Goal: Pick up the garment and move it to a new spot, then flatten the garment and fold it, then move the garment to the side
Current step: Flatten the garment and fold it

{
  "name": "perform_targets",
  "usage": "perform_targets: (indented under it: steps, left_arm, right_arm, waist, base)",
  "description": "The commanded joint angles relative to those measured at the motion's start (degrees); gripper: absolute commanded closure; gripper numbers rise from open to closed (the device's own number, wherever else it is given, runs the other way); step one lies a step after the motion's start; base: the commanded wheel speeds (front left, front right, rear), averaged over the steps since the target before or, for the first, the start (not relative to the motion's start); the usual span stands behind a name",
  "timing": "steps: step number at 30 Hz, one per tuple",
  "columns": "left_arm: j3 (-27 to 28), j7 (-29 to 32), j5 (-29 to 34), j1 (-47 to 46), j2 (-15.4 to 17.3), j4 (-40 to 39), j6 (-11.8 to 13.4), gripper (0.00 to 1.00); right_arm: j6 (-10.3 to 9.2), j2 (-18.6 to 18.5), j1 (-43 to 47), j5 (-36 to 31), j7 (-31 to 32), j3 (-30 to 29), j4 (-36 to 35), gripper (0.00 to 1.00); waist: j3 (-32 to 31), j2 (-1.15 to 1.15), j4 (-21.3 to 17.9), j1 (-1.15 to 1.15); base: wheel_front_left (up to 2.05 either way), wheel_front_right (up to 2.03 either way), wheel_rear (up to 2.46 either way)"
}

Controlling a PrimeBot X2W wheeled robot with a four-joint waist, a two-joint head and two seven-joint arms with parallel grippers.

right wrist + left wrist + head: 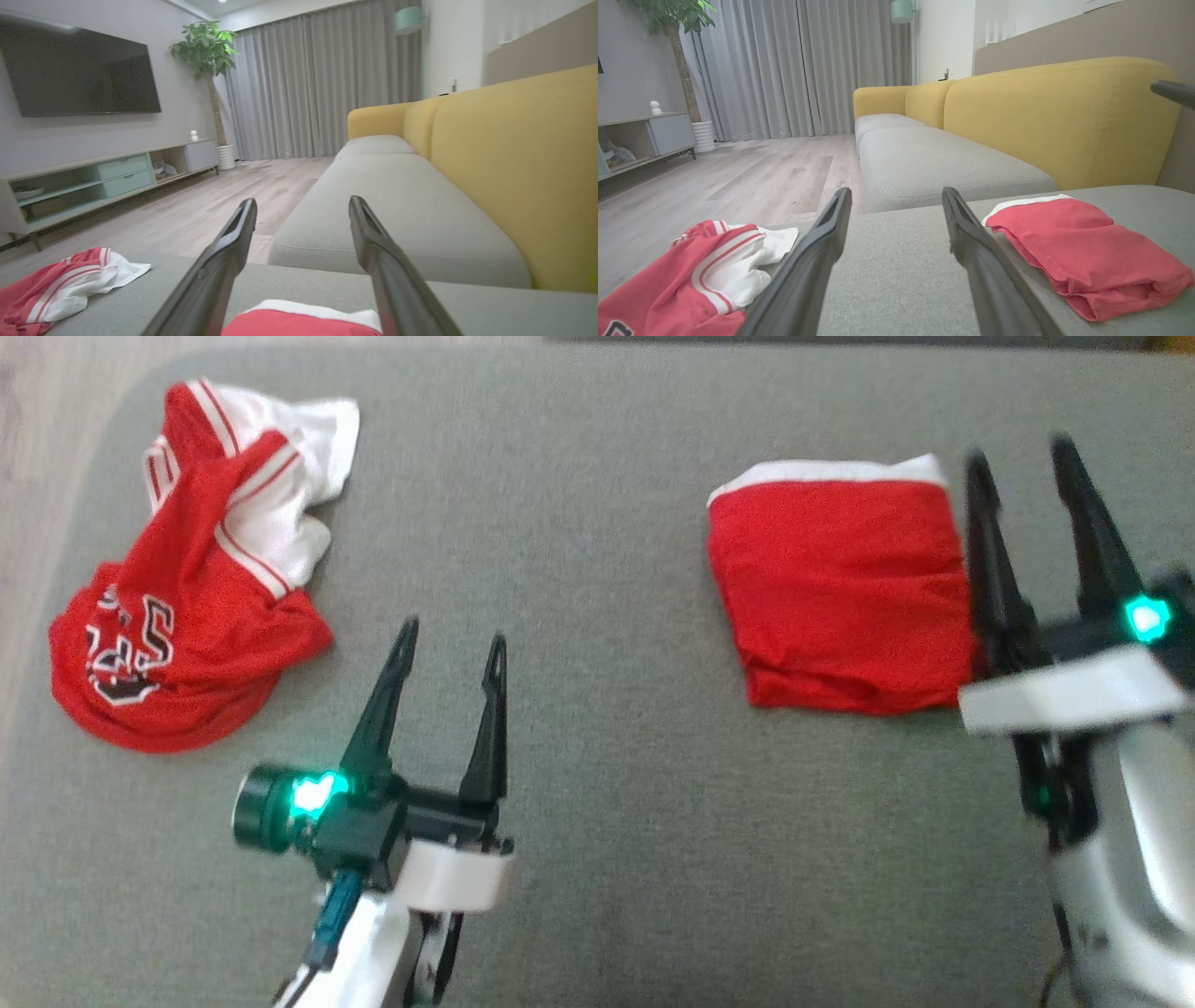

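We find the folded red garment [840, 607] lying flat on the grey sofa cushion [579, 523], at 2 o'clock in the head view. The right pincer [1019, 453] stands released at the garment's 3 o'clock edge, fingers apart; we cannot tell whether it touches the cloth. The left pincer [453, 630], at 7 o'clock, is likewise released and grasps nothing. A crumpled red-and-white jersey [187, 607] lies at 10 o'clock, well apart from both.
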Motion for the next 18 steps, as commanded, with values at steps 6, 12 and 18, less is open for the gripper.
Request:
perform_targets:
  steps: [6,12,18]
  left_arm:
    - [4.4,-0.24,-0.89,5.6,-0.56,-1.54,0.89,0.0]
    - [7.39,-0.24,-2.12,12.36,-1.28,-0.62,0.73,0.0]
    - [9.36,-0.24,0.17,14.84,-1.11,-0.6,-0.28,0.0]
  right_arm:
    - [-0.04,0.57,12.4,0.13,-3.3,-2.53,-2.18,0.0]
    - [-0.04,2.02,22.07,-0.18,-3.41,-3.63,-6.17,0.0]
    - [-0.04,3.66,26.46,-2.0,-3.42,-4.29,-6.29,0.0]
  waist:
    - [-8.98,0.0,-2.35,0.0]
    - [-12.81,0.0,-2.98,0.0]
    - [-14.19,0.0,-2.73,0.0]
  base:
    - [0.0,0.0,0.0]
    - [0.0,0.0,0.0]
    - [0.0,0.0,0.0]
